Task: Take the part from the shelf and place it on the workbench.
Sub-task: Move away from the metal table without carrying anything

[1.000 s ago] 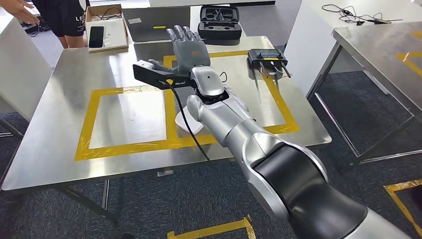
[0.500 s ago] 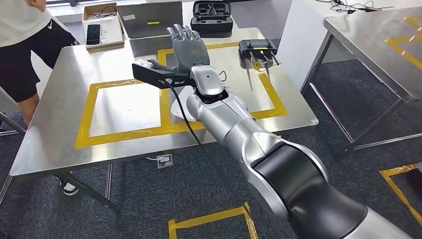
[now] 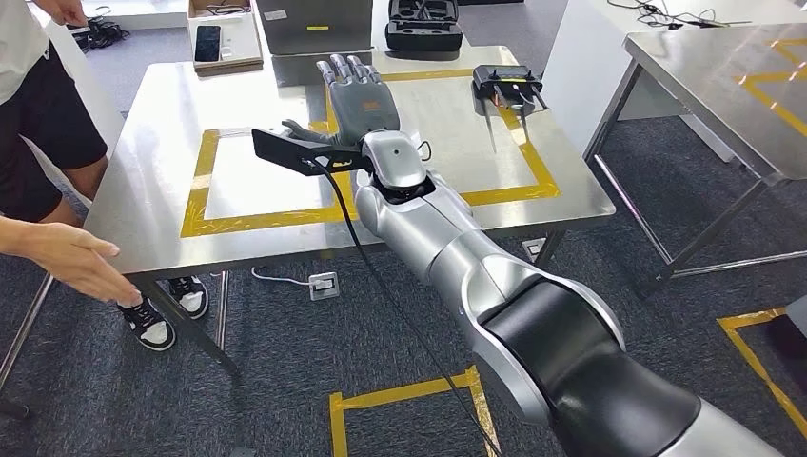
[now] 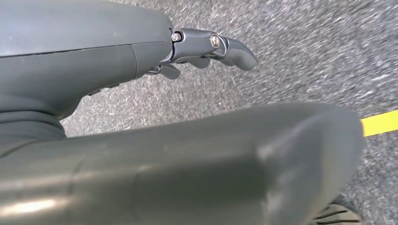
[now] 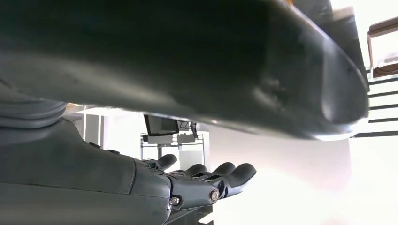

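Note:
My right hand (image 3: 357, 95) is held up over the steel workbench (image 3: 257, 181), palm away, fingers straight and apart, holding nothing. The black wrist camera bracket (image 3: 290, 149) juts out to its left. My silver right arm crosses the bench's near edge and hides the surface beneath it, so I see only a little of the white part on the bench, beside my wrist. In the right wrist view the right hand (image 5: 206, 183) has its fingers stretched out with nothing in them. My left hand (image 4: 211, 47) hangs over grey carpet, fingers loose and holding nothing.
A person stands at the bench's left corner, one hand (image 3: 76, 262) stretched out low. On the bench's far side sit a black meter with probes (image 3: 507, 84), a black case (image 3: 423, 24), a grey box (image 3: 319, 24) and a cardboard box (image 3: 224, 38). A second steel table (image 3: 723, 67) stands to the right.
The whole picture has shifted, so the camera moved. The white part seen beneath my forearm earlier is now mostly hidden behind my wrist. A person's hand has come in at the left. My right hand keeps its pose.

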Motion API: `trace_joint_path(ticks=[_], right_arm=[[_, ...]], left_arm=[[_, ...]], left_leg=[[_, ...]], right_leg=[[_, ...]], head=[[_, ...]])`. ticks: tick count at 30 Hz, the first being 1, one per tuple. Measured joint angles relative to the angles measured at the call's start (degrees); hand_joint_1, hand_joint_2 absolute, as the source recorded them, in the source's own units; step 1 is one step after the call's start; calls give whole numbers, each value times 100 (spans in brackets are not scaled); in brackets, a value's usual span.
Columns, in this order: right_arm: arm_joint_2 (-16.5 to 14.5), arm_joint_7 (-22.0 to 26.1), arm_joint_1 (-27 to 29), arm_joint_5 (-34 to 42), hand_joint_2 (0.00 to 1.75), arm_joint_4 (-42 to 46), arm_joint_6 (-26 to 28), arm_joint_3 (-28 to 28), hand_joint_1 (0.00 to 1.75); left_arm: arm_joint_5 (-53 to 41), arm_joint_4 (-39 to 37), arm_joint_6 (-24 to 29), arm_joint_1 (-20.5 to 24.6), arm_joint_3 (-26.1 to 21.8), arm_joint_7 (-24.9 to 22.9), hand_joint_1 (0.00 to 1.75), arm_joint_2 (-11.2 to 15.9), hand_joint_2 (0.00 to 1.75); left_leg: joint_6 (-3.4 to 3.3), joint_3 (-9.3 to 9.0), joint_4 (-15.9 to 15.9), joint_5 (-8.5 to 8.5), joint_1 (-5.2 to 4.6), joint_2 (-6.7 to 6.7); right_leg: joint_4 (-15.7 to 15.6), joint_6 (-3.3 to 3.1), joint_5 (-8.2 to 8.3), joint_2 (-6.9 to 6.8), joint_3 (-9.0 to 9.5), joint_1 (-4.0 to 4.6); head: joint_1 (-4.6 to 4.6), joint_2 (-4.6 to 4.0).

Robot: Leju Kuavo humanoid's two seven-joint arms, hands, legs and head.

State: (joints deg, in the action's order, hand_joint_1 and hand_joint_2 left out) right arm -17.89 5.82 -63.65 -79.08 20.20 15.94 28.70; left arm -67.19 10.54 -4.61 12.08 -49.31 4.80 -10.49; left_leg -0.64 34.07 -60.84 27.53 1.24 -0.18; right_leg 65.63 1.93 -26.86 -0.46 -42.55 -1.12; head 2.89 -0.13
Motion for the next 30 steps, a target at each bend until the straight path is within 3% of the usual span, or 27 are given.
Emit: trace_joint_path(ticks=[2, 6, 8, 10, 12, 13, 15, 16, 18, 20, 21, 22, 24, 25, 27, 28, 30], right_arm=[[2, -5, 1, 0, 0, 0, -1, 2, 0], [5, -5, 4, 0, 0, -1, -1, 2, 0], [7, -6, 13, -1, 0, -6, -1, 4, 0], [-1, -14, 7, -2, 0, -9, -1, 7, 0], [-15, -22, -13, -3, 0, -2, -3, 10, 0], [-18, -22, -20, -3, 0, 2, -5, 10, 0], [-16, -27, -28, -3, 0, 2, -10, 11, 0], [-17, -30, -29, -3, 0, 2, -13, 12, 0], [-21, -37, -30, -4, 0, 2, -16, 14, 0], [-23, -39, -21, -4, 0, -2, -20, 16, 0], [-23, -39, -12, -4, 0, -5, -22, 17, 0], [-23, -40, -2, -4, 0, -9, -24, 17, 0], [-23, -41, 10, -4, 0, -13, -26, 17, 0], [-25, -43, 9, -4, 0, -13, -26, 17, 0], [-30, -44, 9, -6, 0, -12, -25, 17, 0], [-32, -44, 10, -8, 0, -12, -25, 18, 0], [-22, -42, 18, -10, 0, -16, -26, 19, 0]], left_arm=[[0, 0, 0, 2, 0, 1, 0, 0, 0], [0, 0, 0, 0, 0, 1, 0, 0, 0], [0, 0, 0, -1, 0, 1, 0, 0, 0], [0, 1, 1, 2, 0, -1, 0, -10, 0], [-1, 1, 1, 10, 0, -2, 0, -22, 0], [-2, 1, 1, 11, 0, -2, 0, -31, 0], [-3, -1, -2, 8, 0, -3, 0, -38, 0], [-4, -2, -2, 4, 0, -5, 0, -39, 0], [-6, -2, -2, 3, 0, -9, 0, -26, 0], [-9, -1, -2, 5, 0, -9, 0, -14, 0], [-10, 0, -2, 5, 0, -11, 0, -8, 0], [-10, 0, -2, 4, 0, -14, 0, -3, 0], [-11, 1, -2, 6, 0, -19, 0, 4, 0], [-11, 1, -2, 11, 0, -19, 0, 2, 0], [-11, 4, -2, 19, 0, -19, 0, 1, 0], [-11, 5, -2, 20, 0, -19, 0, 1, 0], [-11, 5, -2, 14, 0, -19, 0, 3, 0]], left_leg=[[-25, 87, 0, -71, -9, 2], [-31, 121, 0, -99, -14, 3], [-39, 219, -2, -173, -31, 3], [-37, 466, -4, -394, -83, -3], [14, 628, 34, -609, -103, -2], [54, 625, 71, -666, -90, 4], [127, 620, 139, -730, -71, 8], [159, 642, 113, -643, -72, 7], [215, 736, -242, -160, -64, 6], [266, 839, -913, 334, -47, 8], [290, 845, -1190, 401, -39, 9], [313, 786, -1322, 340, -30, 9], [360, 414, -1051, 80, -5, 12], [385, 132, -713, 84, -5, 11], [327, -236, -165, 245, -21, -7], [269, -295, -42, 320, -42, -18], [132, -224, -16, 256, -44, -17]], right_leg=[[426, 11, -329, 3, -134, 5], [599, 10, -425, 3, -176, 9], [912, -7, -512, 4, -213, 23], [386, -212, -437, 22, 423, 126], [-475, -387, -329, 30, 1113, 235], [-602, -400, -349, 23, 1154, 251], [-711, -421, -195, 17, 1127, 247], [-773, -436, -96, 7, 1109, 230], [-860, -446, 101, -7, 1016, 191], [-863, -446, 254, -8, 839, 173], [-849, -432, 326, -11, 735, 162], [-829, -413, 391, -16, 628, 147], [-757, -355, 504, -24, 417, 106], [-707, -314, 549, -25, 321, 94], [-624, -237, 634, -26, 200, 94], [-612, -206, 683, -26, 174, 100], [-624, -148, 752, -24, 152, 93]], head=[[4, 0], [4, 0], [3, 0], [1, 0], [8, 0], [16, 0], [38, 0], [32, 0], [20, 0], [11, 0], [9, 0], [9, 0], [9, 0], [6, 0], [17, -1], [22, -1], [27, -1]])
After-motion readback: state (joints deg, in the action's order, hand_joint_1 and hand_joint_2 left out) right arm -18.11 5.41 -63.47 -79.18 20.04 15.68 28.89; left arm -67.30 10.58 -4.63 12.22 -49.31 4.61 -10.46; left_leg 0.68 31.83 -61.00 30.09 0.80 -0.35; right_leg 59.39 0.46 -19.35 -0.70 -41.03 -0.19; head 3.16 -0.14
